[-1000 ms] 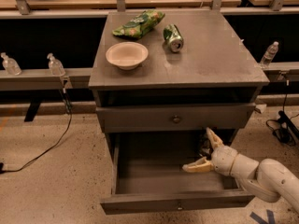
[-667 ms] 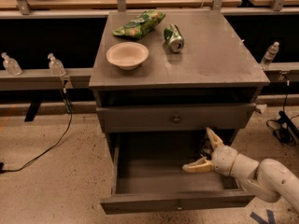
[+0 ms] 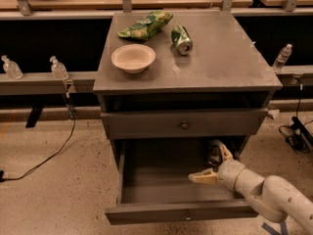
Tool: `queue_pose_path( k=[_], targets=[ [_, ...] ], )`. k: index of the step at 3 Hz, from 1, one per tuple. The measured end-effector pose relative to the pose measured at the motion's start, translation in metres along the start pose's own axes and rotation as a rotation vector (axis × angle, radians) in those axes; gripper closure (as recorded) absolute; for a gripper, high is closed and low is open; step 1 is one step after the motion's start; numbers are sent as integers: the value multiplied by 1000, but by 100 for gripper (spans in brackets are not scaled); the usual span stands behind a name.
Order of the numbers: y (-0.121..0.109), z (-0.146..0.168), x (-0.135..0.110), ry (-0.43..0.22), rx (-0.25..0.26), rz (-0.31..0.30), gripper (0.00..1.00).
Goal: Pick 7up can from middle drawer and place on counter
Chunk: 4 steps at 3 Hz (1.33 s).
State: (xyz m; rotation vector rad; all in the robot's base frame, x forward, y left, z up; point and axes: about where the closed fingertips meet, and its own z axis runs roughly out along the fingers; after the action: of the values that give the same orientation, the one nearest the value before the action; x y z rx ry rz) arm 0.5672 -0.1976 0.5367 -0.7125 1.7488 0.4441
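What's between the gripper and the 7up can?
The tabletop. In the camera view the gripper, jaws open, is inside the middle drawer, below the 7up can on the tabletop.

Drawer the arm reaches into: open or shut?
Open. The drawer is pulled out, its floor showing; the gripper sits inside it, fingers spread.

I count 1 bowl [image 3: 133,58], 1 green can [image 3: 182,39], 1 snack bag [image 3: 145,25] and 3 clear bottles [image 3: 58,68]. There's 1 shut drawer [image 3: 183,125] and 1 open middle drawer [image 3: 156,180], with 1 gripper [image 3: 215,164] spread wide inside it.
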Motion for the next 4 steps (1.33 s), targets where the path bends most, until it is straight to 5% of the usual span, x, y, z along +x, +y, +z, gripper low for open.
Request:
queue_pose_path(
  k=[1, 2, 3, 4],
  targets=[
    [-16, 4, 45, 120, 117, 78, 0],
    [-61, -1, 88, 243, 264, 124, 7],
    [-109, -6, 106, 313, 356, 140, 8],
    [-149, 3, 120, 348, 376, 155, 8]
  ],
)
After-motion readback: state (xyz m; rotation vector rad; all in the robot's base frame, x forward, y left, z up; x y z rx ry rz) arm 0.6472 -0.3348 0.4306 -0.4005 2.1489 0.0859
